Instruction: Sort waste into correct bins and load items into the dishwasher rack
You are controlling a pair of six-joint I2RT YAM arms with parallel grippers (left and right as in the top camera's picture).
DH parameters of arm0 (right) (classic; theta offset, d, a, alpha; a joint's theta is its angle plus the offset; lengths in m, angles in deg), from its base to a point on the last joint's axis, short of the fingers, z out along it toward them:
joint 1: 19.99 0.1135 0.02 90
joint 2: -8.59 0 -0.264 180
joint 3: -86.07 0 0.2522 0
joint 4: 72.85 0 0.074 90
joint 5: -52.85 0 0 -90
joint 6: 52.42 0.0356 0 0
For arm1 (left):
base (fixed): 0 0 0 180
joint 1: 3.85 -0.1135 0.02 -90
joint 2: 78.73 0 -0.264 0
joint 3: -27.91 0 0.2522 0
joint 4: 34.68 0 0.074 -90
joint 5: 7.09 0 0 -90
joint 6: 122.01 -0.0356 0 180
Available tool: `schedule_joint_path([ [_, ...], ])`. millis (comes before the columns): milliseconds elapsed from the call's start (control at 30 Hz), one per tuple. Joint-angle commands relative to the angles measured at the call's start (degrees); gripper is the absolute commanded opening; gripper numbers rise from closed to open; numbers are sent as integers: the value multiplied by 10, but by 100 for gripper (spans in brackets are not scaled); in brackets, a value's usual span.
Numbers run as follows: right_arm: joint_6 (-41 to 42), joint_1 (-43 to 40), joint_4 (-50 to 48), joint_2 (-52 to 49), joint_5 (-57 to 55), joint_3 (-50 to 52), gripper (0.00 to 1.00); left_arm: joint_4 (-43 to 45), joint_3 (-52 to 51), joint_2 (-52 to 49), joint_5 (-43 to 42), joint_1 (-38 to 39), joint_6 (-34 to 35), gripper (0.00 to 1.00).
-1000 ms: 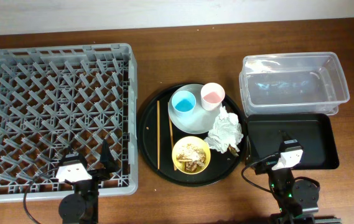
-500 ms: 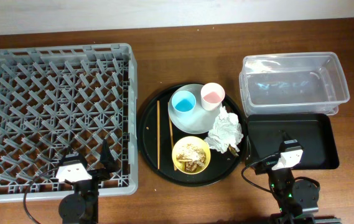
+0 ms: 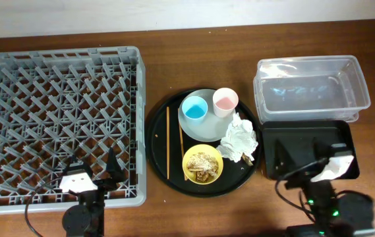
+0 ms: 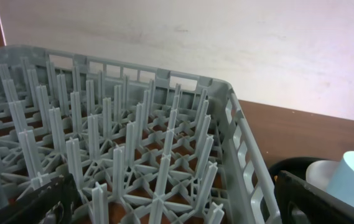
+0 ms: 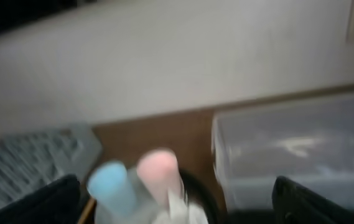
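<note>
Nearest, at near right corner of dishwasher rack (image 3: 62,52): left gripper (image 4: 173,182), fingers spread wide, only pegs btwn them. Over near part of shallow black tray (image 3: 306,126): right gripper (image 3: 299,153), likewise spread, gripping nothing. Bare wood of table (image 3: 194,39) along near edge btwn the two arms, plus a narrow strip btwn rack wall and round black tray (image 3: 155,155).

On round black tray, near side: yellow bowl (image 3: 188,158) w/ food scraps (image 3: 203,168) inside. Tissue wad (image 3: 240,139) just right of bowl, out to the tray's right edge, close to shallow black tray's left wall. Left part: chopsticks (image 3: 168,141), two, flat, parallel, laid near-to-far, slightly apart. Farther: plate (image 3: 207,124) w/ light-blue cup (image 3: 194,108) upright on it; pink cup (image 3: 225,101) at plate's right rim, on or beside it, cannot tell. Beyond shallow black tray, right up against it: clear tub (image 3: 309,62). Wide free wood along far edge.

Overhead only: bowl, scraps, shallow black tray. Left wrist view: peg rows close up, rack's far right corner, sliver of plate and light-blue cup at right. Right wrist view: blurred, but both cups, tissue top, tub, rack corner recognisable
</note>
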Motion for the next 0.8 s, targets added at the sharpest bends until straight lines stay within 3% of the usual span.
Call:
schedule_joint_path([
  [0,5,-3,183,-221,5,-251,99,-2,-1,3,-6,3,-11,99],
  [33,5,-3,301,-333,5,-381,99,-2,-1,3,-6,3,-11,99],
  [133,5,-3,485,-527,7,-582,99,-2,-1,3,-6,3,-11,99],
  [267,1,1,537,-642,54,-575,97,-2,-1,3,-6,3,-11,99],
  [400,1,89,442,-650,44,-422,97,-2,-1,3,-6,3,-11,99],
  [467,7,175,309,-652,-5,-308,100,-2,-1,3,-6,3,-11,99],
  [567,66,233,223,-681,-140,-249,99,-2,-1,3,-6,3,-11,99],
  [767,73,237,121,-866,-119,-240,98,-2,-1,3,-6,3,-11,99],
])
